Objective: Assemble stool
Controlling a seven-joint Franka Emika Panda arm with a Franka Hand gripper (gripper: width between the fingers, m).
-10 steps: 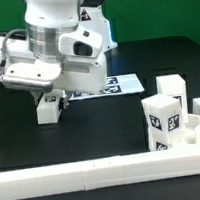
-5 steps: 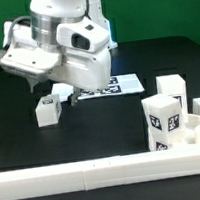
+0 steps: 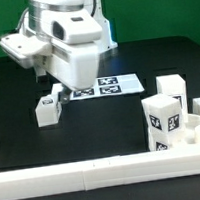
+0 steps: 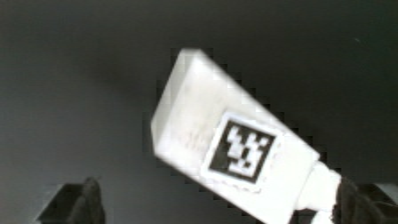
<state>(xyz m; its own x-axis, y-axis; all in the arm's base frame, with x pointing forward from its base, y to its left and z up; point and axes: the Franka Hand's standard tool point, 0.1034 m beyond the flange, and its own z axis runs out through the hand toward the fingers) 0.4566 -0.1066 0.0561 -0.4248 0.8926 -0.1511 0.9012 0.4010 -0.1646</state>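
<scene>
Open black table (image 3: 101,128) lies between the lone leg (image 3: 48,110) and the standing legs (image 3: 163,121) crowding the exterior view's right; the long rail (image 3: 96,174) fences the foreground

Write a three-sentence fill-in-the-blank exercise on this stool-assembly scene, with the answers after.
1. The gripper is ___, gripping nothing.
2. The leg nearest it bears a black-and-white square ___.
3. The marker board lies flat on the ___ table.
Missing words: open; tag; black.
</scene>
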